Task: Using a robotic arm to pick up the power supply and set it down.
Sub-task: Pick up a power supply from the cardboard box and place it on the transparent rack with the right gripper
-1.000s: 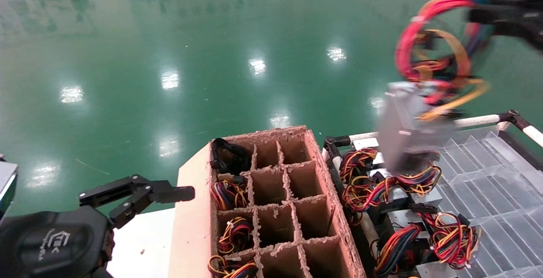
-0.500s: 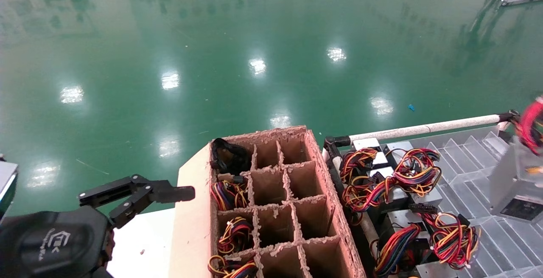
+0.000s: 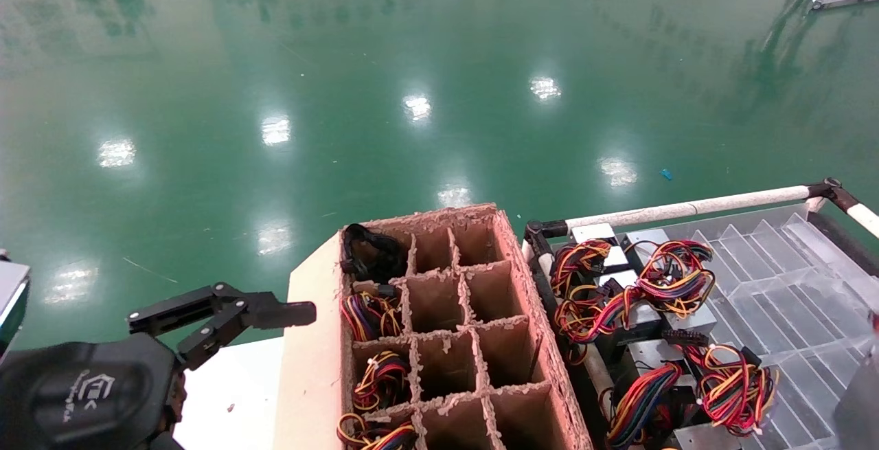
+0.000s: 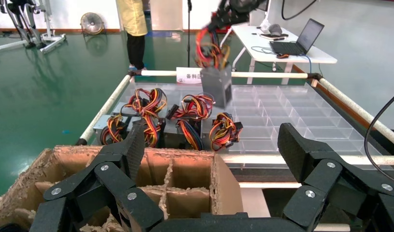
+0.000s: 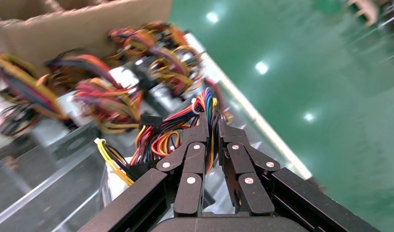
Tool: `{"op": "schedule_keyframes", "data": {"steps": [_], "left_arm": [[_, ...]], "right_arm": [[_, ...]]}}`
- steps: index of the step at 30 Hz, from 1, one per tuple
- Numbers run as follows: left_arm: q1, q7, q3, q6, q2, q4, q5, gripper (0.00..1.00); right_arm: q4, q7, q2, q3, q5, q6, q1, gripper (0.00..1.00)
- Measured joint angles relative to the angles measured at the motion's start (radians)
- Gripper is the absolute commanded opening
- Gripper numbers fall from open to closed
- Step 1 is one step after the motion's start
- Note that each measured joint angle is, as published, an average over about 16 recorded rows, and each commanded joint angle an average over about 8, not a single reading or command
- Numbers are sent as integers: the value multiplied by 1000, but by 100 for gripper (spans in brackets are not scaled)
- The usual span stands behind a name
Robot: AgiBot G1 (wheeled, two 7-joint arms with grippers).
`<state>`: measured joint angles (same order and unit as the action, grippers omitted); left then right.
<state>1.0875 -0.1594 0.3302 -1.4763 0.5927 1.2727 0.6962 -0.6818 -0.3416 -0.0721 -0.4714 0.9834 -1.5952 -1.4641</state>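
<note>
Green glossy floor (image 3: 412,58) fills the far part of the head view, with ceiling lights mirrored in it. Nearer stands a brown cardboard crate (image 3: 439,326) split into cells, and just beside it a clear plastic tray (image 3: 790,278) framed by white rails (image 3: 687,208).

Half a second ago the carried power supply showed as a grey box at the tray's far right edge in the head view; 1 second ago it hung high above the tray. Now only a grey sliver remains at the lower right corner of that view. The crate, the tray and the units lying in it sit unchanged.

The left wrist view shows the power supply (image 4: 217,86) hanging over the tray's clear compartments, beyond the cluster of other supplies (image 4: 185,121). It is a small silver-grey metal box, roughly upright, with a thick bundle of red, yellow, orange and black wires (image 4: 209,48) rising from its top into the right gripper (image 4: 223,18). In the right wrist view the right gripper (image 5: 213,130) has its 2 black jointed fingers (image 5: 195,159) pressed together, pinching the wire bundle (image 5: 185,130), with a yellow lead (image 5: 110,162) looping off to one side.

The left gripper (image 3: 220,312) is parked beside the crate, on the side away from the tray, above a white bench (image 3: 226,395), its fingers spread apart. Several cells along the crate's side nearest that gripper already hold coiled wires (image 3: 371,316).
</note>
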Motion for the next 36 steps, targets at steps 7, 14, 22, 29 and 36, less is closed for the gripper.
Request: {"op": "schedule_keyframes", "data": {"steps": [7, 14, 22, 29, 36], "left_arm": [[0, 0, 0, 0, 0, 0, 0, 100], [0, 0, 0, 0, 0, 0, 0, 100], [0, 0, 1, 0, 0, 0, 0, 100], [0, 0, 1, 0, 0, 0, 0, 100], [0, 0, 1, 0, 0, 0, -1, 100]], "right_arm": [[-15, -36, 20, -75, -67, 1, 67, 0], [-54, -52, 18, -123, -100, 5, 99, 0], [-102, -44, -3, -153, -91, 7, 89, 0], [-124, -23, -21, -181, -75, 6, 69, 0], [-119, -14, -21, -215, -82, 4, 58, 0]]}}
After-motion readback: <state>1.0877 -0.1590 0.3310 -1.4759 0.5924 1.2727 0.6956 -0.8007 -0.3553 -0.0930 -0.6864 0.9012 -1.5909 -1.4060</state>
